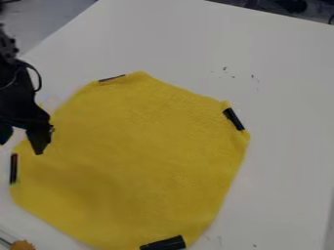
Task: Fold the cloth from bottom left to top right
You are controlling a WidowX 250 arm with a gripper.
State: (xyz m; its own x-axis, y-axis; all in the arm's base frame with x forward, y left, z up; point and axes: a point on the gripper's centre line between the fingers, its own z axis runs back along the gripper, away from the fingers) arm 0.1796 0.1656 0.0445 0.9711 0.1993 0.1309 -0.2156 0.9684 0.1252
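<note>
A white table [287,146] takes up most of the scene, its far left edge running at a slant, with grey floor [39,19] beyond it. On the table, left of the middle and reaching toward the near side, the yellow cloth [137,156] lies spread out as one broad piece with blunt, many-sided edges and slight ripples. The black robot arm [13,88] comes in at the left, a thin cable [38,78] looping out from its side. Its gripper [21,147] hangs at the cloth's left edge, released, the two fingers well apart with nothing gripped between them; the right-hand finger overlaps the cloth in view, and I cannot tell whether it touches. Four black strips sit along the cloth's rim: a thick one at the near edge [163,243], one at the right [233,119], an upright one at the left [13,168] and a thin one at the far left [112,78]. An orange object [21,245] lies in the near left corner beside a thin rod [5,241]. Small dark specks [225,68] dot the table past the cloth's far right side.
</note>
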